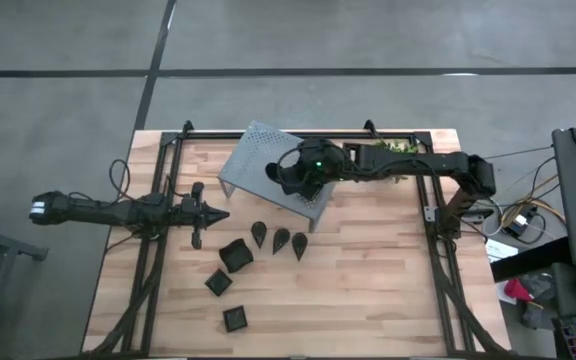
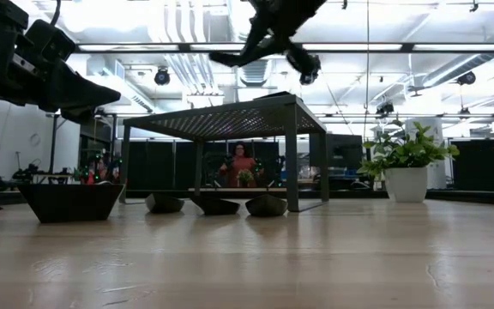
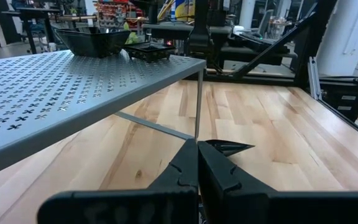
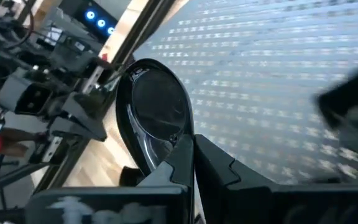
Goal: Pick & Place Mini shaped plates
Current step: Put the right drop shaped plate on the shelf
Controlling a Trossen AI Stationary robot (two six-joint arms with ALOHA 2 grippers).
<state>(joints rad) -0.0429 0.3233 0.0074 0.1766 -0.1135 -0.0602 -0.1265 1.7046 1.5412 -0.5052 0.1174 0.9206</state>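
Observation:
My right gripper point(image 4: 190, 149) hangs over the grey perforated shelf point(image 1: 268, 165), shut on a dark teardrop-shaped mini plate point(image 4: 157, 109). In the low view this gripper point(image 2: 268, 34) is above the shelf top point(image 2: 230, 116). Two more dark dishes point(image 3: 98, 40) point(image 3: 148, 51) stand on the shelf. On the table near the shelf's front lie three teardrop plates point(image 1: 259, 235) point(image 1: 281, 240) point(image 1: 299, 245) and three square ones point(image 1: 235, 255) point(image 1: 218, 283) point(image 1: 234, 318). My left gripper point(image 1: 213, 212) waits shut at the table's left, touching nothing. My right gripper pinches the teardrop plate by its rim point(image 4: 178, 138), at the end nearest the fingers, between its two fingers. The fingers slant down from the table's right side. The plate juts out beyond the fingertips, tilted, lifted clear above the shelf top.
A small green plant in a white pot point(image 2: 406, 167) stands at the table's far right, behind the right arm. Black frame rails point(image 1: 158, 200) run along the table's left and right sides. Bare wood point(image 1: 368, 290) lies at the near right.

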